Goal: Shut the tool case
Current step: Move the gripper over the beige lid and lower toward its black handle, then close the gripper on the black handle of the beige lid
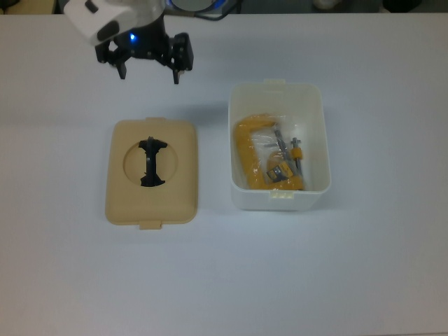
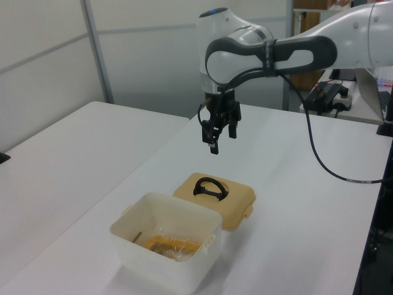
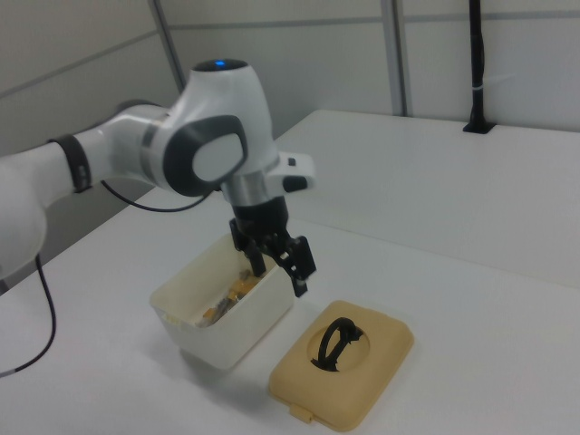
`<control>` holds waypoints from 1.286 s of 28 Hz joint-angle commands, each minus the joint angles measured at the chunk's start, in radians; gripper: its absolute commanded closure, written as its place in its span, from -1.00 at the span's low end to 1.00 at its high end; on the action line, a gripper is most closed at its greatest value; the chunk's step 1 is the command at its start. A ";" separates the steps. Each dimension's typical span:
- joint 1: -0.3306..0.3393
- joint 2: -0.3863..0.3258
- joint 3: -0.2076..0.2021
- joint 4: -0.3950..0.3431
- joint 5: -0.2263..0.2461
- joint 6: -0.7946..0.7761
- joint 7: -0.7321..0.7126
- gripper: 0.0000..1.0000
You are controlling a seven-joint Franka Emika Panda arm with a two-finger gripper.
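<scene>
The tool case stands open on the white table. Its white tub (image 1: 231, 140) (image 2: 166, 264) (image 3: 217, 340) holds a yellow clamp (image 1: 246, 154) and small parts. To the top view's left of the tub, the tan lid (image 1: 175, 203) (image 2: 238, 200) (image 3: 362, 372) lies flat, with its black handle (image 1: 150, 162) (image 2: 209, 186) (image 3: 337, 343) in the round recess. My gripper (image 1: 149, 72) (image 2: 221, 138) (image 3: 278, 275) hangs open and empty in the air, above the table just beyond the lid's far edge in the top view.
Plain white table (image 1: 224, 280) stretches on all sides of the case. A second white table (image 2: 55, 160) stands at the left view's left. The arm's cable (image 2: 319, 160) hangs over the table at the left view's right.
</scene>
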 commanded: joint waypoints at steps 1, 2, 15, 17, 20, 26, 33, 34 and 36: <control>-0.021 0.021 0.006 -0.004 -0.015 0.042 -0.014 -1.00; -0.023 0.026 0.006 -0.010 -0.019 0.055 -0.014 -1.00; -0.021 0.153 0.006 -0.105 -0.130 0.338 0.047 -1.00; -0.021 0.172 0.006 -0.105 -0.130 0.361 0.047 -1.00; -0.023 0.193 0.006 -0.105 -0.130 0.388 0.047 -1.00; -0.018 0.193 0.006 -0.115 -0.127 0.390 0.049 -1.00; -0.015 0.201 0.011 -0.118 -0.113 0.390 0.049 -1.00; -0.015 0.201 0.014 -0.118 -0.113 0.390 0.047 -1.00; -0.015 0.204 0.015 -0.118 -0.113 0.391 0.042 -1.00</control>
